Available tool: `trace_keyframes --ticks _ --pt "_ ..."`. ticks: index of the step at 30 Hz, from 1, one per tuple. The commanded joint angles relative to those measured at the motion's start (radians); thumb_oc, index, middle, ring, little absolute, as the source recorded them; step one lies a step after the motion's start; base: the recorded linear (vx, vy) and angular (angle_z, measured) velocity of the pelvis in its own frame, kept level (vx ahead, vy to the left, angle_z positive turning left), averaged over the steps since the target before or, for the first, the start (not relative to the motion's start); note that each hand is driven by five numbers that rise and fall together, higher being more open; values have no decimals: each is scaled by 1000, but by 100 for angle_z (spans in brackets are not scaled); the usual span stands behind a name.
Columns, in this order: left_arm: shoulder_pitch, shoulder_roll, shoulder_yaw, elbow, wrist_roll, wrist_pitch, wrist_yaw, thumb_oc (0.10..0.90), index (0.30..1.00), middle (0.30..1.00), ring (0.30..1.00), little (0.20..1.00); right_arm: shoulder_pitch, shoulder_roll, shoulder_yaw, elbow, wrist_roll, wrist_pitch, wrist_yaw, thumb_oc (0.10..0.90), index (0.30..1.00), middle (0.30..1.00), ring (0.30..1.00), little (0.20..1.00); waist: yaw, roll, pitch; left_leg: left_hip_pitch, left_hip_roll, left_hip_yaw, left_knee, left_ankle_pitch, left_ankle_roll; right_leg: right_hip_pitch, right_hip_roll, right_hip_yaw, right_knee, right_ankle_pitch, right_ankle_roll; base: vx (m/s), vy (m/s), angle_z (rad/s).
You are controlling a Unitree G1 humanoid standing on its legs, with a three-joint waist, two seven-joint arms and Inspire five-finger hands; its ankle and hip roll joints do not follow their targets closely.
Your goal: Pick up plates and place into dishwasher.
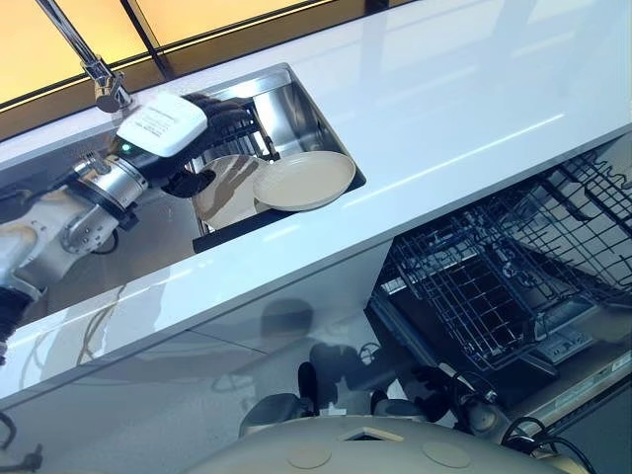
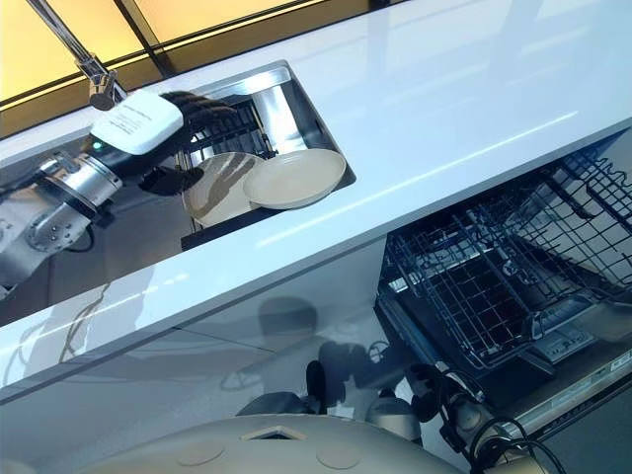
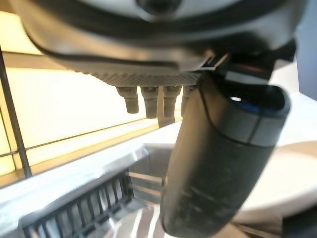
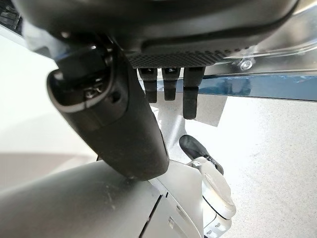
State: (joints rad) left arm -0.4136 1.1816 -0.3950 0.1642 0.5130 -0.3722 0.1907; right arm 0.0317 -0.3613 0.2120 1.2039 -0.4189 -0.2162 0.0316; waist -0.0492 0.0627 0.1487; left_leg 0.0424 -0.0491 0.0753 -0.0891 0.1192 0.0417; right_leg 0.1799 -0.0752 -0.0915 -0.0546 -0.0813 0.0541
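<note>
Two round plates sit at the sink's near end. The upper plate [image 1: 304, 179] is a pale cream disc with a shallow raised rim and a smooth, matte face; it lies tilted, its outer edge propped on the sink's corner where steel meets counter. Beneath and beside it, partly covered, the second plate [image 1: 225, 188] has the same round shape in a slightly duller beige, crossed by dark shadows.

The left hand [image 1: 202, 133] hovers just over that lower plate, dark fingers [image 3: 149, 104] reaching out loosely apart, thumb off to one side; from here I cannot tell whether it touches the plate, and nothing is clamped in it. A white block rides on the back of the hand.

The sink [image 1: 293, 104] is brushed stainless steel with sharp square walls, a dark ribbed rack [image 1: 237, 123] along its far side, and a slim chrome faucet [image 1: 99, 74] rising behind. Around it runs a glossy white countertop [image 1: 464, 109], mirror-smooth. Below the counter to the right, the dishwasher rack [image 1: 494, 272] is pulled out: a dark wire grid of thin tines.

The right hand [image 4: 168, 84] hangs low over grey floor, fingers straight and relaxed
</note>
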Motion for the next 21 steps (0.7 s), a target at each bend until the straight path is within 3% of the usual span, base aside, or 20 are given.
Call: trace_keyframes --ticks 1,11,21 --pt "-65 -25 220 54 4 18 79 800 900 900 900 900 6 -64 -13 -16 -10 -14 -12 800 900 900 900 900 15 32 -33 55 -20 26 57 -210 -12 -118 76 -24 66 -27 12 0 0 0" --pt "-49 -109 177 40 72 37 105 800 900 900 900 900 3 -60 -11 -17 -13 -15 -14 800 900 900 900 900 9 29 -23 51 -22 30 62 -213 -9 -128 75 -24 75 -27 14 0 0 0" --pt "-79 -137 122 34 94 57 116 800 900 900 900 900 -2 -58 -6 -20 -14 -11 -15 800 900 900 900 900 0 27 -19 48 -23 36 65 -216 -6 -134 77 -20 79 -26 14 0 0 0"
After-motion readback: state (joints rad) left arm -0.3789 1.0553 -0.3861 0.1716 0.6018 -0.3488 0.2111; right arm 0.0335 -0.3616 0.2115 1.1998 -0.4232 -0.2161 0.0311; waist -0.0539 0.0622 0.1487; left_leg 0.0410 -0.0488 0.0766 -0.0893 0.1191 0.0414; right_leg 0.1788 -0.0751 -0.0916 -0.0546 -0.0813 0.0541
